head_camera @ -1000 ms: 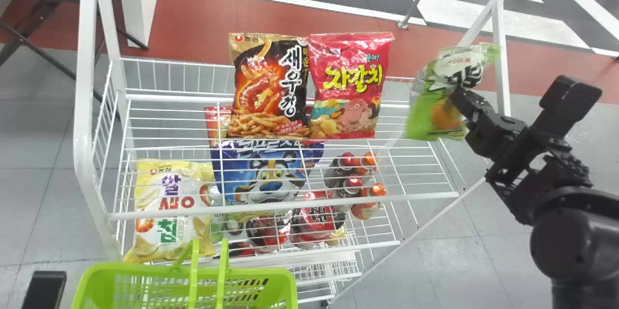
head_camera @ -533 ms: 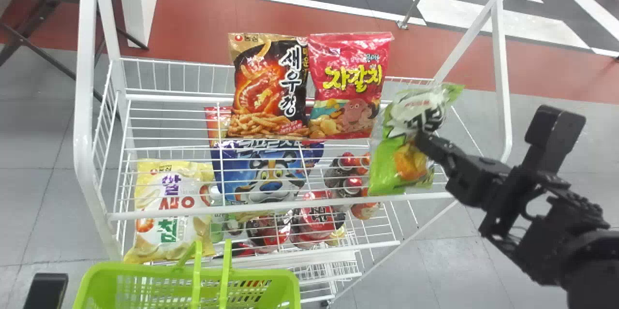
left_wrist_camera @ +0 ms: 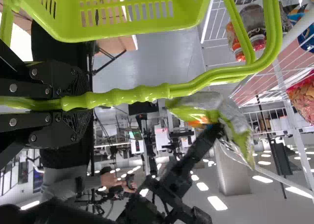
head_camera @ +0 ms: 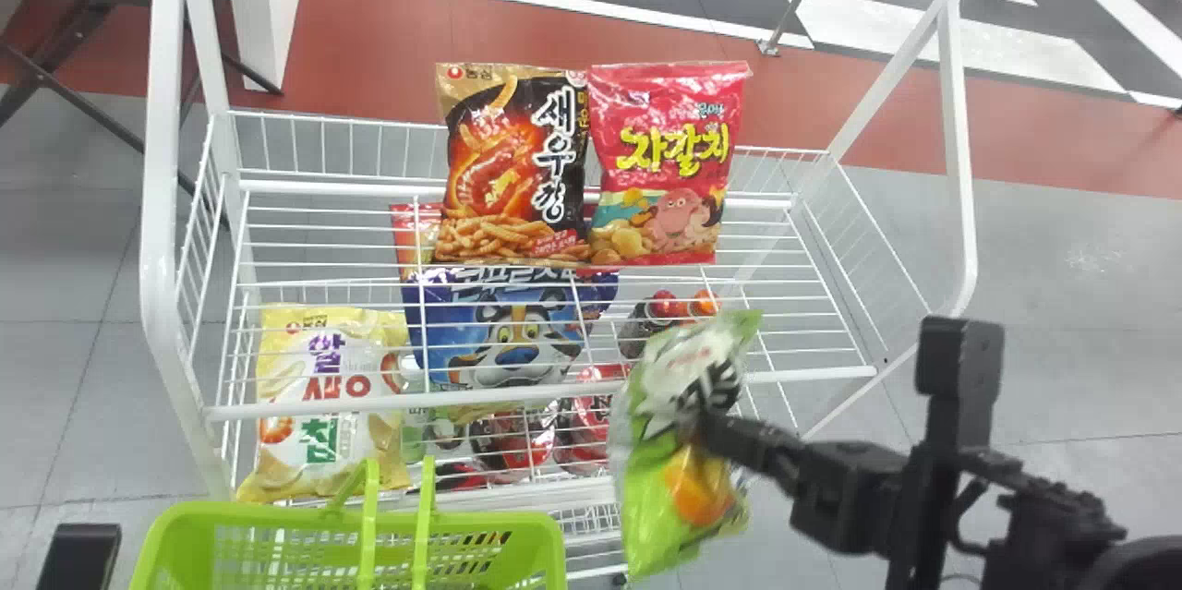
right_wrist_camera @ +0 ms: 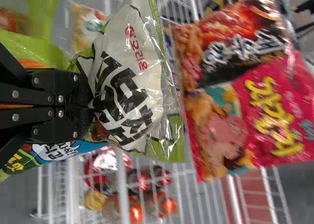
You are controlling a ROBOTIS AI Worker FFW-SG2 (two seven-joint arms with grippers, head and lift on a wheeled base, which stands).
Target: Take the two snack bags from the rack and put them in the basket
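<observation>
In the head view my right gripper (head_camera: 706, 428) is shut on a green and white snack bag (head_camera: 669, 479), hanging just right of the green basket (head_camera: 351, 509). The right wrist view has the gripper (right_wrist_camera: 90, 106) pinching the bag (right_wrist_camera: 128, 82) at its middle; a blue and yellow printed piece (right_wrist_camera: 54, 153) lies beside the fingers, and I cannot tell whether it belongs to that bag. A black part of my left arm (head_camera: 78, 558) stands left of the basket. My left gripper (left_wrist_camera: 78, 102) is shut on the basket's handle (left_wrist_camera: 132, 95). The white rack (head_camera: 545, 391) is ahead.
On the top shelf stand a black and orange bag (head_camera: 512, 165) and a pink bag (head_camera: 667, 161). Lower down are a yellow bag (head_camera: 328, 405), a blue tiger bag (head_camera: 512, 331) and several bottles. White posts (head_camera: 164, 202) frame the rack's sides.
My right gripper has carried the green bag from the rack's right side leftward and down toward the basket. Rack items stay put, and the basket is nearly still.
</observation>
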